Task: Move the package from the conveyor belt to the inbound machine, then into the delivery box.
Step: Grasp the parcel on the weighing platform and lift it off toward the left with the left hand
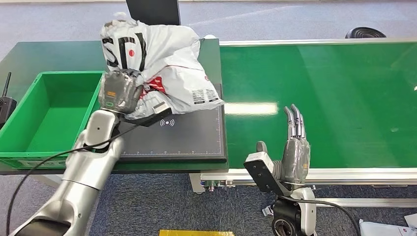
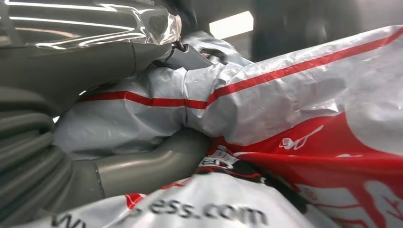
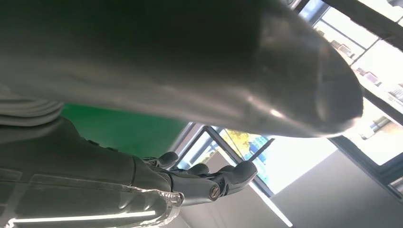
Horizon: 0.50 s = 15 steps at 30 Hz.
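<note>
A crumpled white plastic package (image 1: 162,69) with red and black print is held in the air above the black inbound machine pad (image 1: 192,137), leaning toward its far left corner. My left hand (image 1: 119,92) grips the package's near left side; in the left wrist view its thumb (image 2: 152,164) presses into the white and red wrap (image 2: 294,109). My right hand (image 1: 294,147) stands open over the near edge of the green conveyor belt (image 1: 334,93), fingers straight and pointing away from me, holding nothing. The right wrist view shows those fingers (image 3: 214,183) spread with the windows behind them.
A green delivery box (image 1: 49,115) stands to the left of the pad, with nothing in it. A black handheld radio (image 1: 6,103) lies at the far left. A dark monitor (image 1: 152,11) stands behind the package. A cable runs along my left arm.
</note>
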Available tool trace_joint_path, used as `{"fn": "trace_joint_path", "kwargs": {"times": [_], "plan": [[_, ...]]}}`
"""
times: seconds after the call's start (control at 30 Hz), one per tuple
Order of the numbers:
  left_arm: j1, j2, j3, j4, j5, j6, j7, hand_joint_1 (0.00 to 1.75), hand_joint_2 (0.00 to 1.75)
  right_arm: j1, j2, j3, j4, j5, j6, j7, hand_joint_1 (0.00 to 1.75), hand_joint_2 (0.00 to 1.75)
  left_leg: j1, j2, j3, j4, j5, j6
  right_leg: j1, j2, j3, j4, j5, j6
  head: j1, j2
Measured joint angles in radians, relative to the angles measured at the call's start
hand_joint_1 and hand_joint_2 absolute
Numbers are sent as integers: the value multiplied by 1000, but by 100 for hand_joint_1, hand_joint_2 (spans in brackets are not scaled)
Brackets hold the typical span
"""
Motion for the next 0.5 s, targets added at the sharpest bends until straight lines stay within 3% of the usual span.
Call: {"fn": "trace_joint_path", "kwargs": {"times": [0.2, 0.5], "plan": [[9, 192, 54, -115, 94, 11, -5, 154, 175, 52, 3, -21, 5, -13, -23, -7, 0, 0, 1, 2, 0, -1, -1, -1, 1, 3, -2, 0, -1, -2, 0, 0], [99, 324, 141, -212, 155, 6, 17, 156, 175, 76, 20, -35, 5, -7, -14, -18, 0, 0, 0, 5, 1, -1, -2, -2, 0, 5, -1, 0, -2, -2, 0, 0]]}}
